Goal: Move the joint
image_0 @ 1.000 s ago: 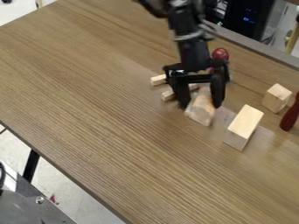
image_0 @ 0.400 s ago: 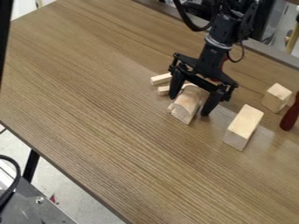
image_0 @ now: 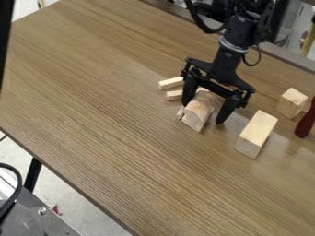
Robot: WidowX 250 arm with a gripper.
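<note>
Rising at the view's left edge, well apart from the joint (image_0: pixel 198 113), is a black post (image_0: pixel 5 41). Below it, also far to the left of the joint and lower in the view, a black cable (image_0: pixel 21 184) curves over a grey metal surface (image_0: pixel 34 216), with a black leg (image_0: pixel 33 174) just to their right. The wood-grained bench (image_0: pixel 104 110) spreads out from there and carries the joint, which is a pale wooden block with a rounded top, slanting down toward the lower left.

Near the joint, to its upper left, two pale sticks lie roughly side by side: the upper stick (image_0: pixel 171 83) is farther from it, the lower stick (image_0: pixel 174 95) closer. A small pale piece (image_0: pixel 180 113) pokes out just beside the joint's left side.

Over the joint hangs the pincer (image_0: pixel 203 114), spread wide, one finger on each side of it. I cannot tell whether either finger touches the wood; the pincer is not closed around it.

Right of the joint, near it, a long pale block (image_0: pixel 257 133) lies at a slant. Farther right, and higher than the joint, sits a smaller block (image_0: pixel 292 103). Beyond that, a dark red handle (image_0: pixel 306 122) is cut off by the right edge.
</note>
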